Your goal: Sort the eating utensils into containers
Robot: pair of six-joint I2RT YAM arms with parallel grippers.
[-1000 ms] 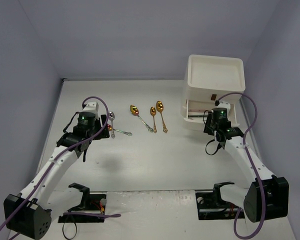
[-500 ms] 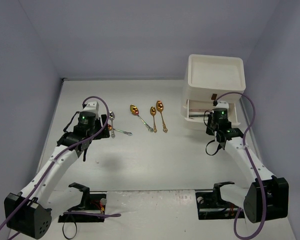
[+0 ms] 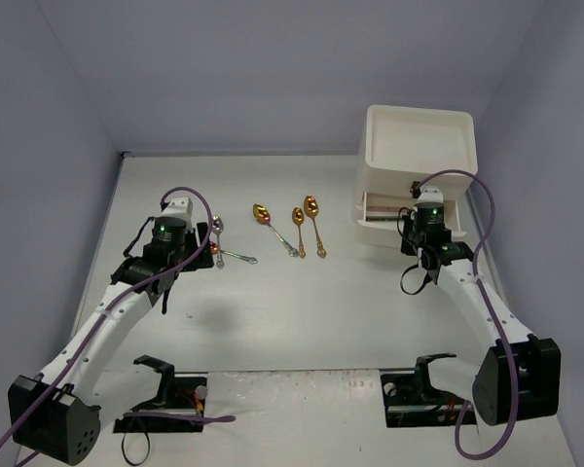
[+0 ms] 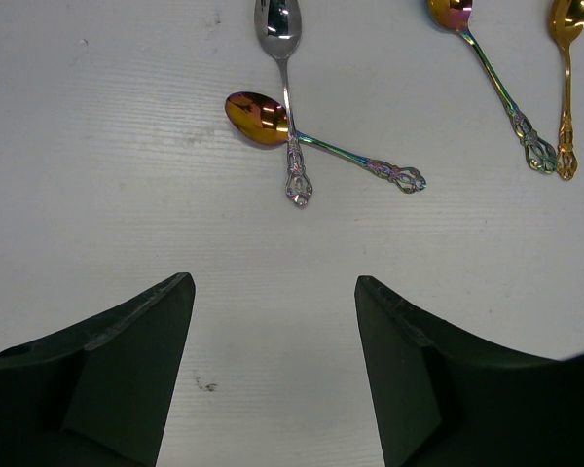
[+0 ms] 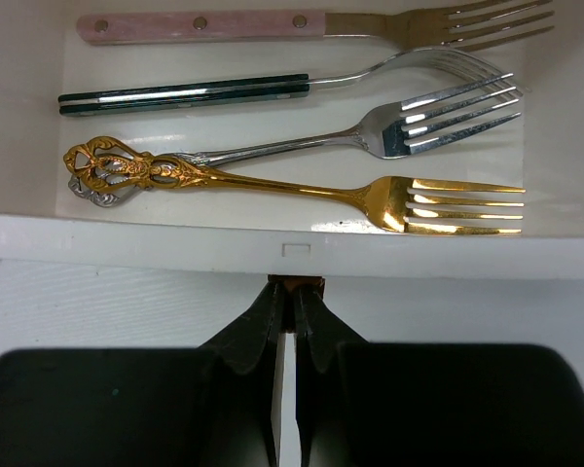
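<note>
At cabinet, top view: cabinet [image 3: 417, 156] has one drawer [image 3: 382, 207] part-way out; right gripper [image 3: 418, 195] is at that drawer's front.
Loose spoons, top view: two gold spoons [image 3: 298, 226] and a rainbow one lie on the table [image 3: 302, 302] well left of the cabinet. A crossed pair lies farther left, just beside left gripper [image 3: 202, 245].
Left gripper, left wrist view: fingers spread wide, holding nothing, hovering short of the crossed pair.
Crossed pair, left wrist view: silver spoon [image 4: 288, 97] crosses the neck of the rainbow spoon [image 4: 323, 148], touching.
Right gripper, right wrist view: fingers pinched tight on the drawer's brown handle [image 5: 297, 284].
Drawer contents, right wrist view: pink-handled fork [image 5: 204, 24], dark-handled fork [image 5: 185, 94], silver fork [image 5: 409, 122], gold fork [image 5: 321, 192], side by side. The last two overlap at their handle ends.
Status: my read is forks are done; all five spoons sit outside the cabinet.
Risk 1: the handle tab is small, so the pinch could slip if the force isn't straight along the drawer's travel.
Risk 2: nothing braces the cabinet, so a hard tug or shove could slide the whole unit.
Risk 3: closing on one of the crossed spoons likely drags or flicks the other, or grabs both. They are thin and flat on the table, so the fingers could skate over them.
</note>
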